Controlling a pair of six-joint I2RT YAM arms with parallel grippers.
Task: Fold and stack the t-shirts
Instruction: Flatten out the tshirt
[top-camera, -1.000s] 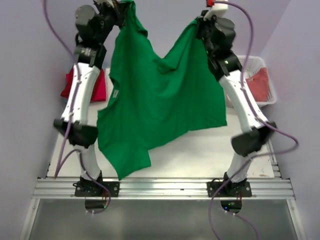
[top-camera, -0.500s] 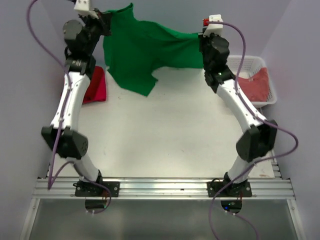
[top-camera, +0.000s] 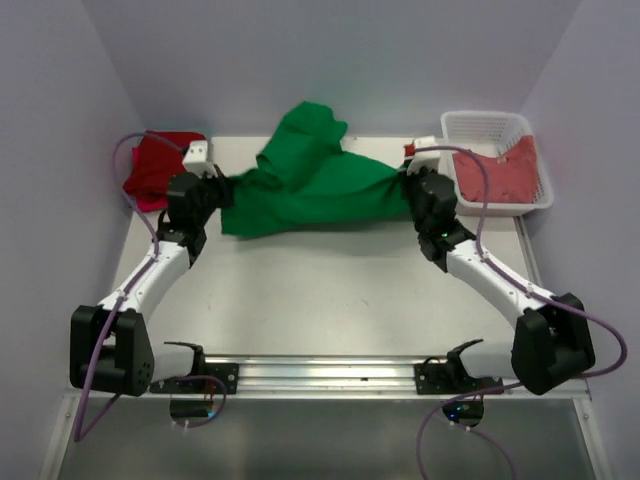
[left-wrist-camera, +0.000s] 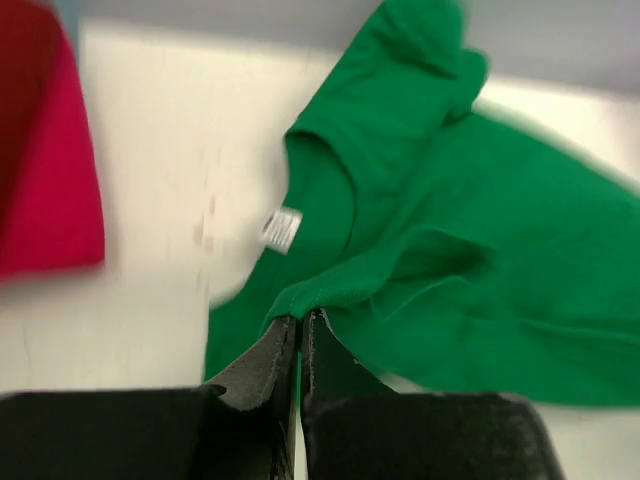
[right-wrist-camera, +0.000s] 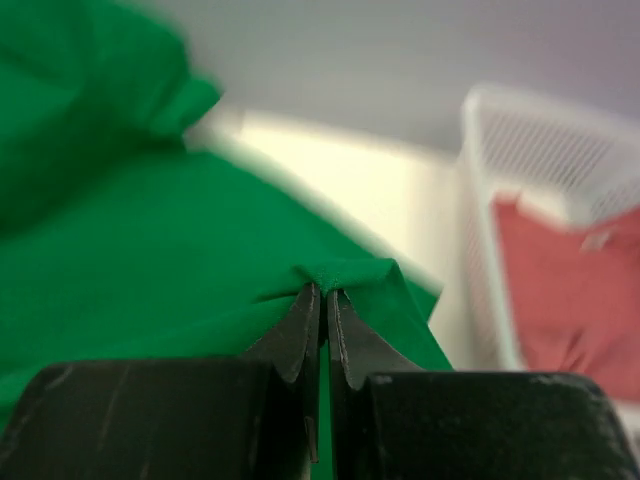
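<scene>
Top external: the green t-shirt (top-camera: 310, 185) hangs rumpled and unfolded over the bench (top-camera: 330, 290), the left end effector (top-camera: 222, 192) and right end effector (top-camera: 408, 190) each pinching its edge; red t-shirts (top-camera: 160, 170) sit piled at left, and a salmon t-shirt (top-camera: 505, 170) waits in the basket (top-camera: 490, 118).

Soft, even light with faint shadows; both wrist views blur the green t-shirt (left-wrist-camera: 470, 260), top view sharp.
</scene>
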